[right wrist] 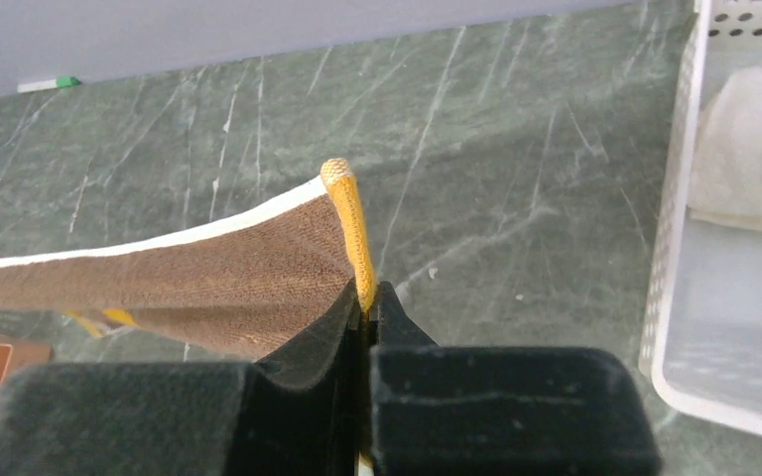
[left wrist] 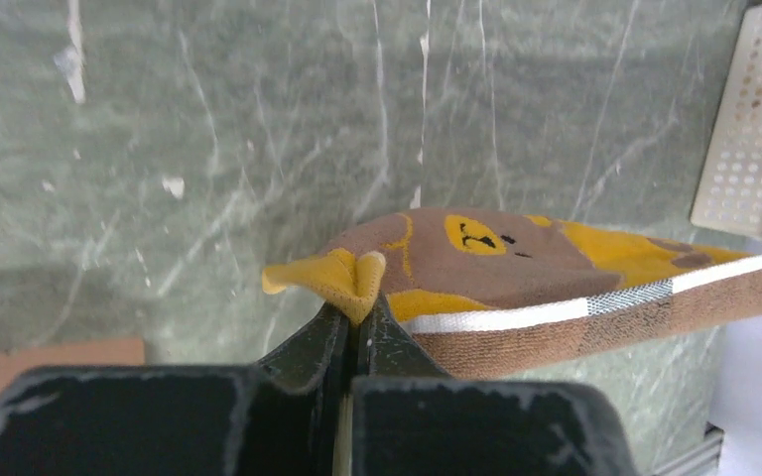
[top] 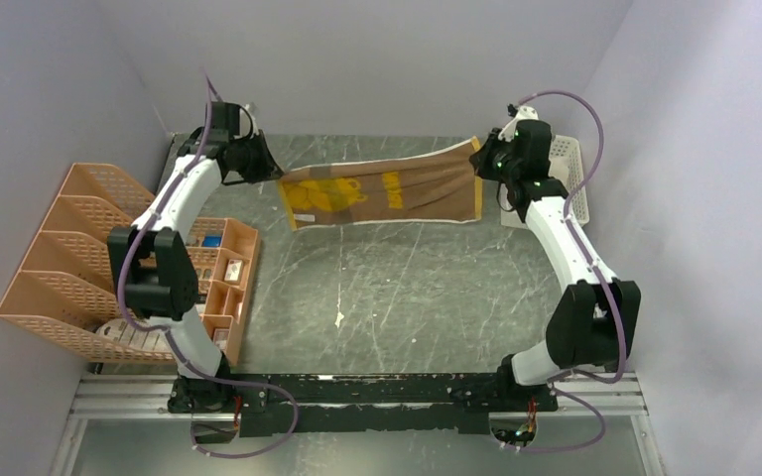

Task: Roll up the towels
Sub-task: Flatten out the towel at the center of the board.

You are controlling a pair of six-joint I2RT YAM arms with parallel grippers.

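The brown towel (top: pixel 387 193) with mustard-yellow patches hangs stretched between both arms above the far part of the table. My left gripper (top: pixel 273 171) is shut on its left corner; in the left wrist view the yellow corner (left wrist: pixel 342 278) bunches out of the pinched jaws of that gripper (left wrist: pixel 359 319). My right gripper (top: pixel 478 159) is shut on the right corner, and in the right wrist view a yellow hem (right wrist: pixel 349 223) rises from the jaws of that gripper (right wrist: pixel 367 302). The cream-white towel (right wrist: pixel 754 149) lies in the white basket (right wrist: pixel 670 248).
The white slotted basket (top: pixel 577 183) stands at the far right, partly behind the right arm. An orange mesh file rack (top: pixel 60 258) and an orange compartment tray (top: pixel 238 268) with small items stand along the left side. Grey walls close in on three sides.
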